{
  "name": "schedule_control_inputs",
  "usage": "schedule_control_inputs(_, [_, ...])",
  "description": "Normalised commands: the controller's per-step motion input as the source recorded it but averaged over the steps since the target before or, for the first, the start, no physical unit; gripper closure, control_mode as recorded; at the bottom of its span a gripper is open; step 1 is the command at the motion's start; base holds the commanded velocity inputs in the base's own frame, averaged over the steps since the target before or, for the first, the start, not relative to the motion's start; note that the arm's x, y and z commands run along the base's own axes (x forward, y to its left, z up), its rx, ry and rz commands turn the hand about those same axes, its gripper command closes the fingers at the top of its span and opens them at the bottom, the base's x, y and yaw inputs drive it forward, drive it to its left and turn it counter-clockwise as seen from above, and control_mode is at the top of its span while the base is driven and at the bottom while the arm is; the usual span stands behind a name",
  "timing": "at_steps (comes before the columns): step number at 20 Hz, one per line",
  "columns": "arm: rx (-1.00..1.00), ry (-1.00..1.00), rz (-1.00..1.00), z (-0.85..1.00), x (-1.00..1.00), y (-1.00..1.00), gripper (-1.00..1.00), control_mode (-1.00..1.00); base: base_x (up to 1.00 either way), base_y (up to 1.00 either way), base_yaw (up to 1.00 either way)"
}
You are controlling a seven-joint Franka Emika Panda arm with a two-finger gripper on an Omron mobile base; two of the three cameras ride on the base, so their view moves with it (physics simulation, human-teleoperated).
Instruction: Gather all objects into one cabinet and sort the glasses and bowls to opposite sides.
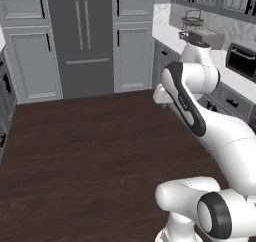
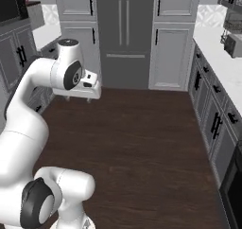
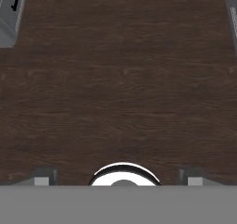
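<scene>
Hand view looked straight down at a dark wood floor (image 3: pixel 118 79), with the gripper (image 3: pixel 118 177) spread wide and holding nothing, its two fingertips (image 3: pixel 41 177) far apart at the lower edge. Grey cabinet fronts (image 3: pixel 9 15) edged that view's upper corners. From the left base view, the white arm (image 1: pixel 200 116) rose at the lower right, folded over the floor (image 1: pixel 85 151), with a white counter (image 1: pixel 235 81) and a dark oven (image 1: pixel 241 61) beside it. From the right base view, the arm (image 2: pixel 42 81) stood at the left, and a tall grey fridge (image 2: pixel 124 34) with panelled cabinets (image 2: pixel 172 53) stood at the far wall. I could not make out the bowl, cups or mug anywhere.
</scene>
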Motion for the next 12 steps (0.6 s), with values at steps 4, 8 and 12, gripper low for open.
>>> schedule_control_inputs(4, [0.00, 0.00, 0.00, 0.00, 0.00, 0.00, -1.00, 1.00, 0.83, 0.00, -0.03])
schedule_control_inputs(8, [0.00, 0.00, 0.00, 0.00, 0.00, 0.00, -1.00, 1.00, 0.81, 0.00, -0.02])
schedule_control_inputs(12, [0.00, 0.00, 0.00, 0.00, 0.00, 0.00, -1.00, 1.00, 0.86, -0.01, 0.00])
